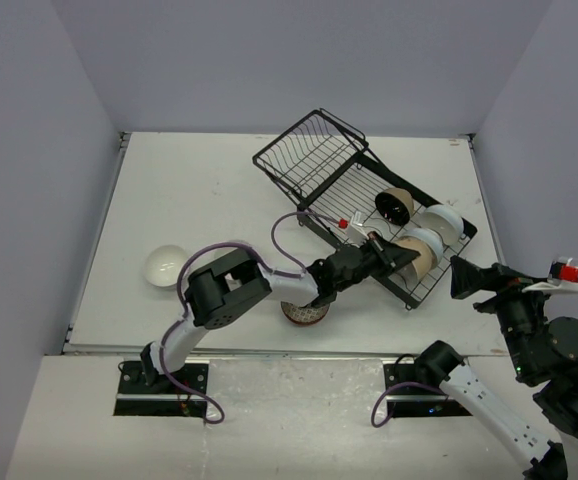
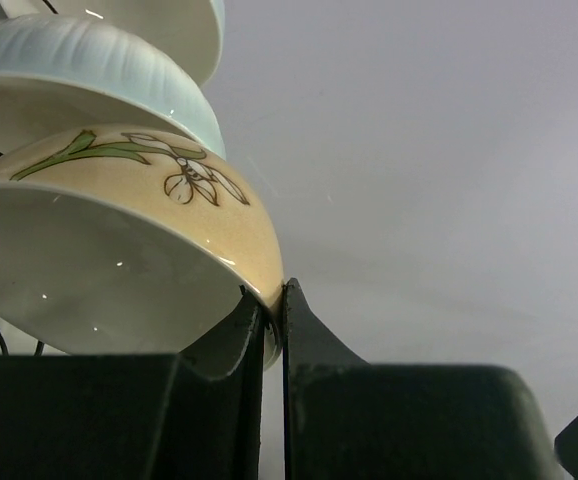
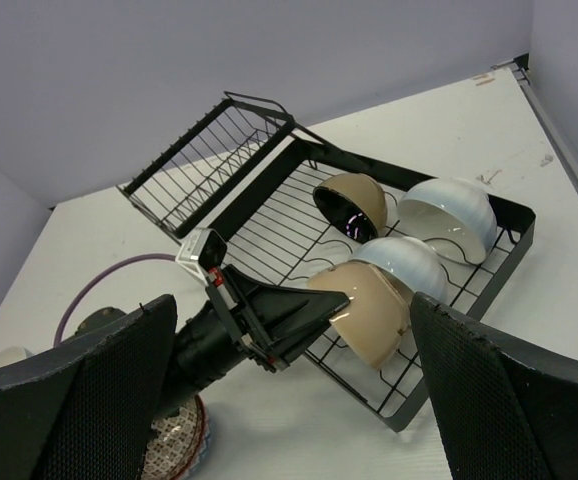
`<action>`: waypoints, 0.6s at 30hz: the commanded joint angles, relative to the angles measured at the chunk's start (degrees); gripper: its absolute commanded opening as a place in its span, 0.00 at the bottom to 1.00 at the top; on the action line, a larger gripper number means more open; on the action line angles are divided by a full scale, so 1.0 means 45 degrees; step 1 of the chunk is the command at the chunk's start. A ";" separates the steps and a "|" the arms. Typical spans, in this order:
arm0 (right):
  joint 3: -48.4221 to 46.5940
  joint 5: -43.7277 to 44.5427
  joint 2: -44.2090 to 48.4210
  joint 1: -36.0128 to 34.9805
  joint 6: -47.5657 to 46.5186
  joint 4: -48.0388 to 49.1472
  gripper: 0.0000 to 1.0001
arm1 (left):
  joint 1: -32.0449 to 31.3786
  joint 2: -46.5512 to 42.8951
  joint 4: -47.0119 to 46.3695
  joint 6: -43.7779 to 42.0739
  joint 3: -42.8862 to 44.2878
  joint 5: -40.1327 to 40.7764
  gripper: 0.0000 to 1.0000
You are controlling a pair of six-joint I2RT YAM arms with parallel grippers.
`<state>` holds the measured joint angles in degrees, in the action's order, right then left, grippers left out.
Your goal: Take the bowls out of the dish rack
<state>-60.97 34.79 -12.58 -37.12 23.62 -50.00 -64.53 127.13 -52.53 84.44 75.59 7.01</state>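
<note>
Only the left wrist view shows the grip itself: the left gripper [image 2: 274, 292] is pinched nearly closed on the rim of the tan flowered bowl [image 2: 159, 215]. The top view places that bowl in the dish rack [image 1: 314, 150] among 3 others. The white bowl [image 1: 165, 265] and the patterned bowl [image 1: 305, 312] sit on the table [image 1: 219, 200]. The right gripper [image 1: 466, 280] gapes wide and holds nothing, just beside the rack's right end.
</note>
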 commanded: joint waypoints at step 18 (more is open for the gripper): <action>-0.0006 0.0803 -0.0389 -0.0012 -0.0248 0.0115 0.99 | -0.0015 -0.4812 0.5509 -0.5754 0.1110 0.2287 0.00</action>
<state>-60.71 35.55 -13.17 -37.12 23.27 -49.98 -64.60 111.28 -35.09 66.57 75.02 12.23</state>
